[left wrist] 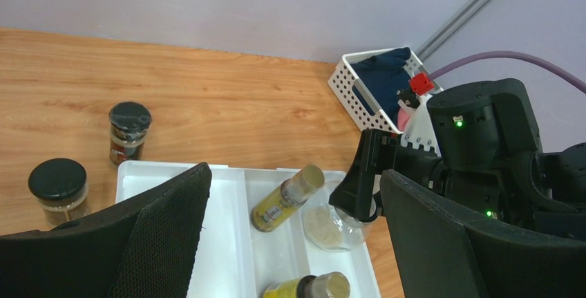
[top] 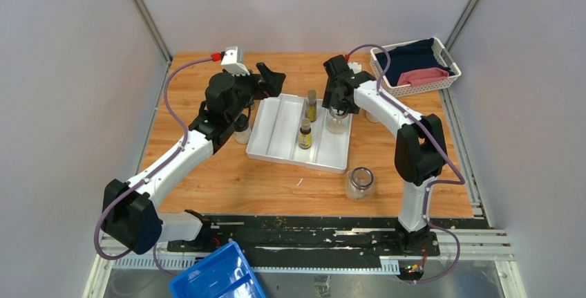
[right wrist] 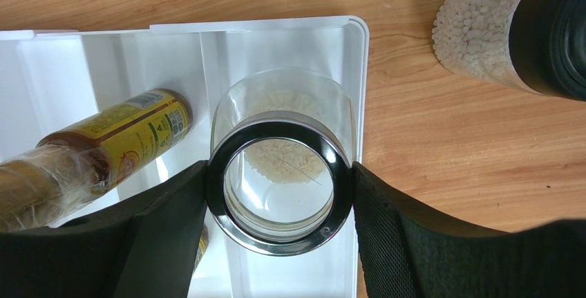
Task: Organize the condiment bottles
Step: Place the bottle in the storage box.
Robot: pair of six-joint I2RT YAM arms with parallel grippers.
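A white divided tray (top: 273,132) lies mid-table. Two yellow-labelled bottles (top: 312,104) (top: 305,133) stand in its middle compartment. My right gripper (right wrist: 280,182) is open around the metal rim of a clear glass jar (right wrist: 276,104), which is upright in the tray's right compartment at the far end. My left gripper (left wrist: 296,173) hangs open and empty above the tray's far left. A second clear jar (top: 360,182) stands on the table in front of the tray. Two black-lidded jars (left wrist: 129,132) (left wrist: 59,187) stand left of the tray, and another (right wrist: 497,42) stands to its right.
A white basket (top: 414,66) holding dark blue and pink cloths sits at the back right corner. A blue bin (top: 218,277) is below the table's near edge. Grey walls close in the table on three sides.
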